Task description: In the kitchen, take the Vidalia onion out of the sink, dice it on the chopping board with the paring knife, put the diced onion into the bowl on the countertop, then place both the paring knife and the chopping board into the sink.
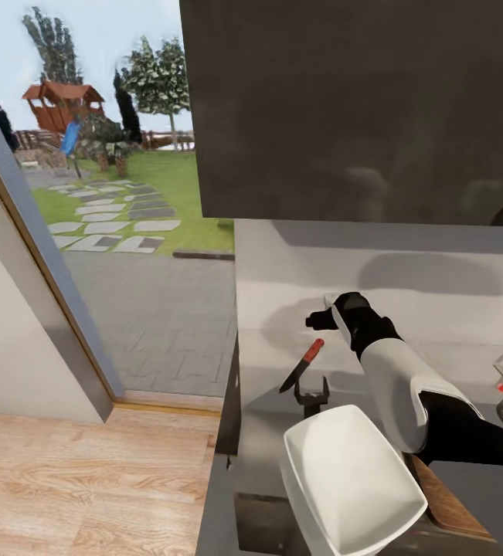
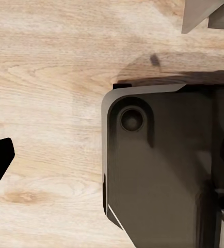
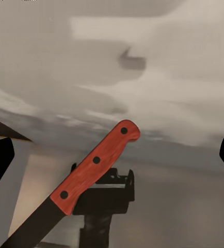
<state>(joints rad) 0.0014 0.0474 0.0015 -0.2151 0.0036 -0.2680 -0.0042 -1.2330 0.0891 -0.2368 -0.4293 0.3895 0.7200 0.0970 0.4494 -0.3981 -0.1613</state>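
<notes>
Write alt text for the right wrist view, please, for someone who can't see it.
A paring knife with a red-orange handle and dark blade lies on the grey countertop, a pale wall behind it.

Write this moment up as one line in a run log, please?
right gripper: open, above paring knife | knife: lying on countertop | bowl: nearest camera, partly over chopping board | left gripper: over wooden floor

light: bright, even | shadows: soft on wall [image 1: 406,270] | focus: slightly blurred
</notes>
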